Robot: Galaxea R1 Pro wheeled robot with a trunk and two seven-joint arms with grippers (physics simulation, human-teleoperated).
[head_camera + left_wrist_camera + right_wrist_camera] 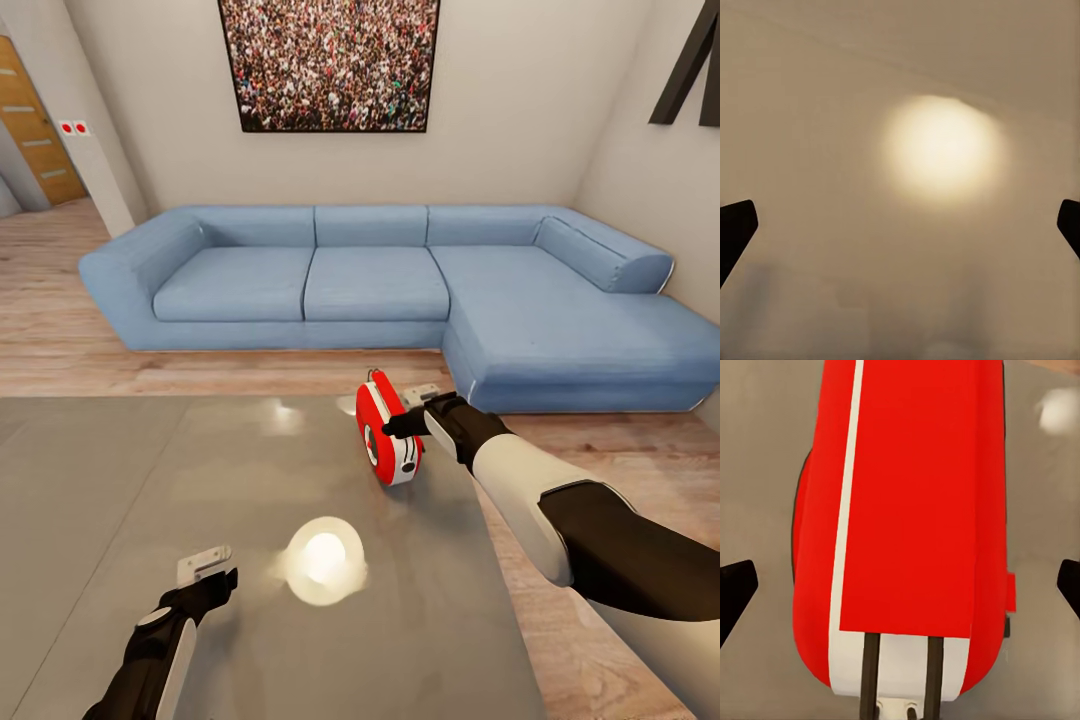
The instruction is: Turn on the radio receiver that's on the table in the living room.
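Note:
The red radio receiver [375,412] stands upright near the right far edge of the grey table [150,470], its round dial facing left. My right gripper [412,410] reaches it from the right, open, with a dark finger [400,427] across its white side band. The right wrist view shows the radio [915,510] close up between the wide-spread fingertips [735,592] of the right gripper [900,592]. My left gripper [205,568] hovers open over the table's near left part, holding nothing. Its wrist view shows the open left gripper [900,232] above the bare table top [810,112].
A blue L-shaped sofa [380,280] runs along the far wall and down the right side, close to the table's right corner. The framed crowd picture [330,60] hangs above it. A lamp's bright reflection [322,560] glows on the table. Wood floor [50,330] and a door [35,130] lie at left.

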